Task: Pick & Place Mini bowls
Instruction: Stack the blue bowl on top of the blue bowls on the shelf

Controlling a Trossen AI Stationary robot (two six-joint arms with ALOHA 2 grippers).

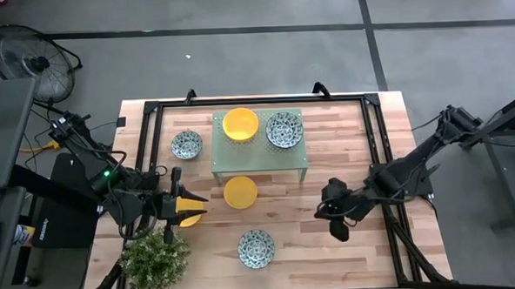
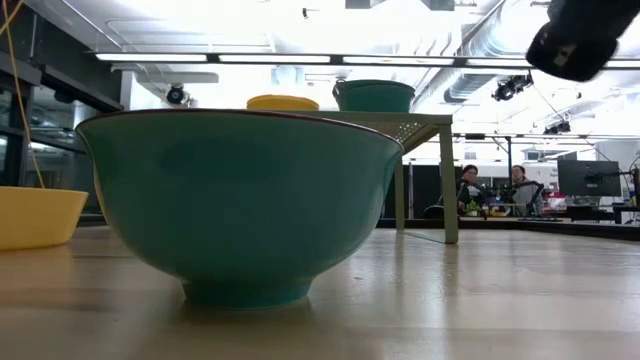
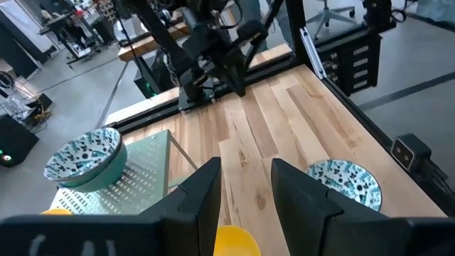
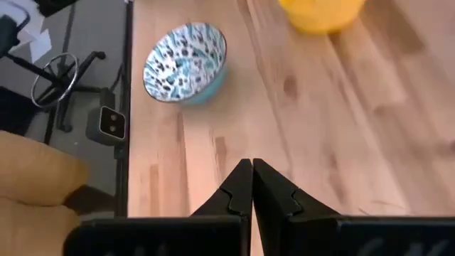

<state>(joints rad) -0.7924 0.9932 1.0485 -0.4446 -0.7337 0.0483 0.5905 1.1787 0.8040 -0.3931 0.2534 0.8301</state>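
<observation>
Several mini bowls show. On the pale green stand (image 1: 258, 153) sit a yellow bowl (image 1: 240, 124) and a patterned bowl (image 1: 284, 129). On the table rest a patterned bowl (image 1: 186, 145), a yellow bowl (image 1: 240, 191) and a patterned bowl (image 1: 256, 247) (image 2: 240, 200). My left gripper (image 1: 196, 206) (image 3: 245, 188) is open, pointing toward the table's right, over another yellow bowl (image 1: 189, 221) (image 3: 234, 243) that shows through the gap between its fingers. That bowl (image 2: 35, 215) stands on the table. My right gripper (image 1: 335, 218) (image 4: 252, 186) is shut above bare wood at the table's right.
A leafy potted plant (image 1: 154, 258) stands at the near left corner, close by on the near side of my left gripper. A black frame (image 1: 151, 110) runs around the table's edge. Bare wood lies between the stand and my right gripper. People sit at desks in the room beyond (image 2: 490, 190).
</observation>
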